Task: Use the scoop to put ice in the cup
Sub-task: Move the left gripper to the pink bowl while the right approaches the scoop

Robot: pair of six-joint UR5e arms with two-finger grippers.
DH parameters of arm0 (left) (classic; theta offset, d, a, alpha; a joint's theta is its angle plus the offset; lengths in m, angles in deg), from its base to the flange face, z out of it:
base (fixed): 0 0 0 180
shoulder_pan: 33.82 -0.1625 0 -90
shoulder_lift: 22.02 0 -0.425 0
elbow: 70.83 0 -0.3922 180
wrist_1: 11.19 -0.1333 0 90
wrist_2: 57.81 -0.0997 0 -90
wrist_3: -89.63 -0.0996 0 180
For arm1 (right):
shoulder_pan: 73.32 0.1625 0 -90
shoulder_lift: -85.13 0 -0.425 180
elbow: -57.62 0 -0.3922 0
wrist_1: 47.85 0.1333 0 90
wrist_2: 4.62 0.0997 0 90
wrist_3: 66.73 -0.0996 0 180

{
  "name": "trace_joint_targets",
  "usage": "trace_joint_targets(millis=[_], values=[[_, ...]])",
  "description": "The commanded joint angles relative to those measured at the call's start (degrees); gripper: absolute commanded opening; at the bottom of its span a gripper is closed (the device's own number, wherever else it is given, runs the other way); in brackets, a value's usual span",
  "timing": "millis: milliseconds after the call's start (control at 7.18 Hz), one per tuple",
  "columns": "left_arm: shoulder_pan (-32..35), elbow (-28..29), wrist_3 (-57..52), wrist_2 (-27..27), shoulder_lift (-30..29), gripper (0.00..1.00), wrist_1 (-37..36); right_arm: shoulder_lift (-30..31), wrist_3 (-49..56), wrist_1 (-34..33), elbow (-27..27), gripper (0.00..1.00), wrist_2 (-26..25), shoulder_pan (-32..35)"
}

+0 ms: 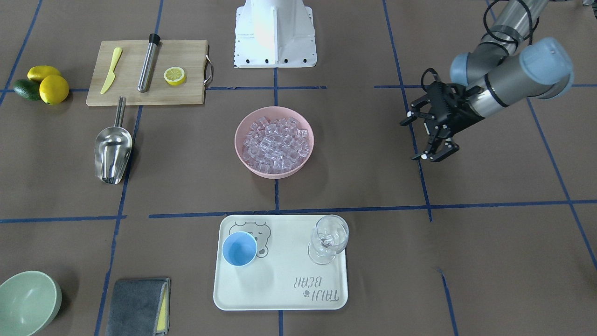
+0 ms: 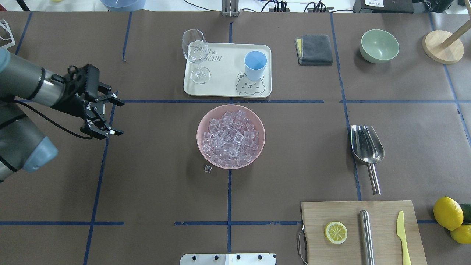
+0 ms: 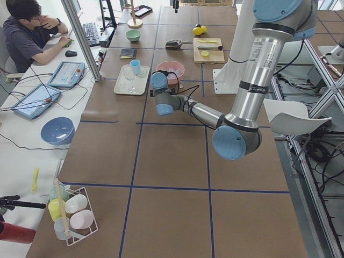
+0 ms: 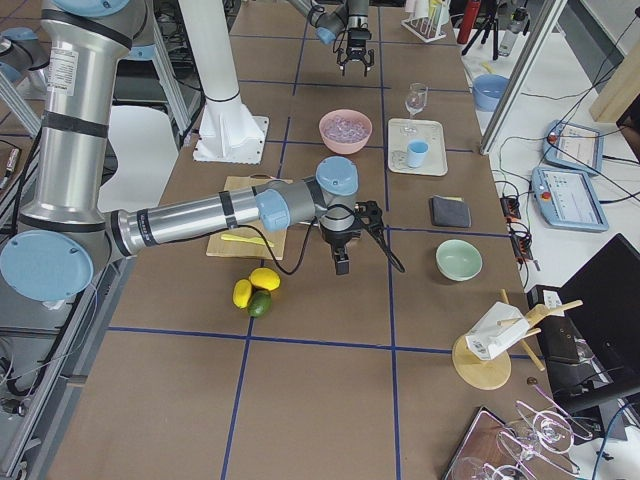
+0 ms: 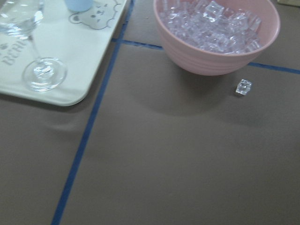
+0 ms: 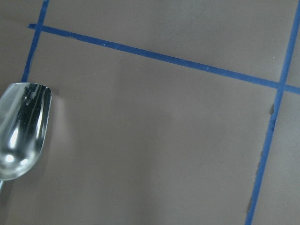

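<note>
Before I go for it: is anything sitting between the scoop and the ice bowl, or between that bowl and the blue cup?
Nothing visible. Bare table lies between the scoop and the pink bowl. From bowl to cup, only the edge of the tray. The wine glass stands at the tray's other end, off that line.

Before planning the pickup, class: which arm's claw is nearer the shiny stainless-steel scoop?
Right. The right claw hangs close to the steel scoop, which shows in its wrist view; the left claw is far off, beyond the pink bowl of ice.
</note>
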Motion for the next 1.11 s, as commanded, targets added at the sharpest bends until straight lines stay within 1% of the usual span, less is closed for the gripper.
trace_joint_targets(millis=[0, 139, 279, 418, 557, 697, 975], values=[[-7.2, 5.5, 0.5, -5.7, -3.4, 1.00, 7.3, 0.0, -17.2, 8.5, 0.2, 1.00, -1.4, -6.4], [-8.9, 8.9, 3.2, -6.1, -6.0, 1.00, 10.6, 0.0, -20.9, 9.7, 0.7, 1.00, -1.5, -8.4], [-11.5, 9.4, 5.8, -11.1, -6.7, 1.00, 12.7, 0.1, -25.4, 9.6, 2.6, 1.00, -3.1, -11.3], [-13.2, 9.5, 7.7, -14.1, -8.2, 1.00, 12.8, 0.1, -29.0, 9.6, 4.3, 1.00, -5.2, -14.1], [-14.1, 10.7, 9.0, -14.4, -9.9, 1.00, 12.8, 0.1, -32.3, 9.6, 5.6, 1.00, -5.9, -16.5], [-14.3, 11.5, 9.9, -14.5, -11.1, 1.00, 12.9, 0.1, -35.5, 9.6, 6.7, 1.00, -8.3, -19.3], [-14.9, 11.8, 10.8, -16.6, -12.3, 1.00, 12.8, 0.2, -42.6, 9.6, 8.5, 1.00, -12.3, -24.5]])
